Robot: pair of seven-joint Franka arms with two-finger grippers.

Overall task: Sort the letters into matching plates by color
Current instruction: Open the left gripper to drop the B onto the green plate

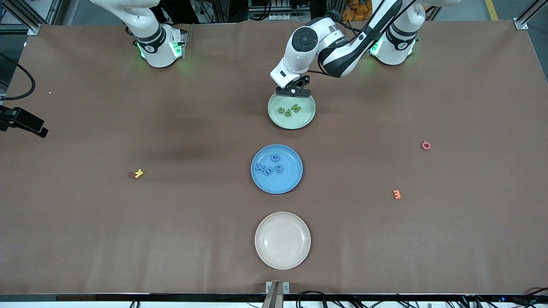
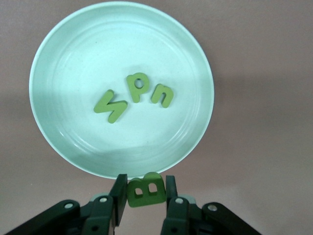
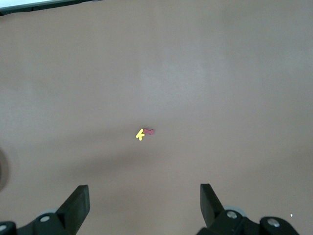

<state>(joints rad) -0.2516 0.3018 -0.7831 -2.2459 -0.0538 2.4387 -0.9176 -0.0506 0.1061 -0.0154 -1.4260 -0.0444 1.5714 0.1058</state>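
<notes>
My left gripper (image 1: 293, 91) (image 2: 144, 183) is shut on a green letter B (image 2: 145, 190), which hangs over the edge of the pale green plate (image 1: 300, 122) (image 2: 88, 54) on the side toward the robots' bases. Three green letters (image 1: 289, 110) (image 2: 139, 96) lie in that plate. The blue plate (image 1: 283, 183), nearer to the front camera, holds several blue letters (image 1: 269, 167). My right gripper (image 3: 144, 191) is open with nothing between its fingers, high over bare table at the right arm's end. It is at the left edge of the front view.
A cream plate (image 1: 282, 256) sits nearest the front camera, in line with the other two plates. A yellow and a red letter (image 1: 136, 173) (image 3: 142, 133) lie together toward the right arm's end. A pink letter (image 1: 426, 145) and an orange one (image 1: 397, 194) lie toward the left arm's end.
</notes>
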